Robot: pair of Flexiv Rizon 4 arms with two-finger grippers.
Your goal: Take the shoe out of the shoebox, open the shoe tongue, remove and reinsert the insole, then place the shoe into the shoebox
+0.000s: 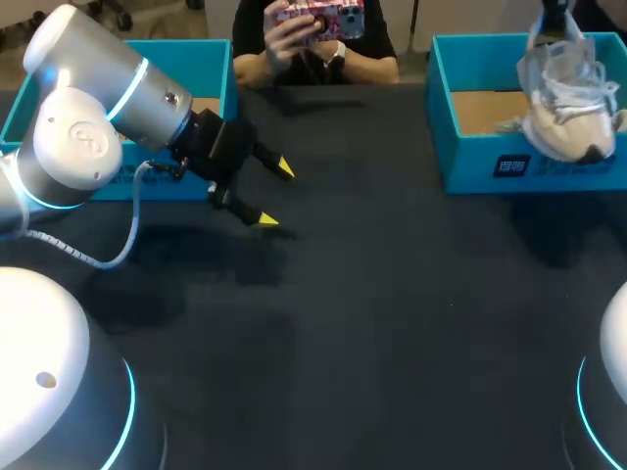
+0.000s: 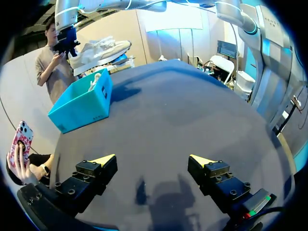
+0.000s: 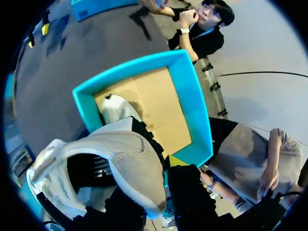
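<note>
A pale grey-white shoe [image 1: 568, 98] hangs over the front wall of the blue shoebox [image 1: 480, 147] at the far right. My right gripper [image 3: 164, 166] is shut on its heel collar, one finger inside the shoe [image 3: 120, 159] and one outside. Beneath it lies the open shoebox [image 3: 192, 115] with a cardboard floor and the other white shoe. My left gripper [image 1: 274, 194] hovers open and empty over the table's left half. In the left wrist view my left gripper [image 2: 153, 161] is far from the shoebox [image 2: 84, 103] and the shoe [image 2: 98, 50].
A second blue box [image 1: 181, 59] stands at the far left behind my left arm. The dark tabletop [image 1: 392, 313] stretches between the two boxes and toward the front edge.
</note>
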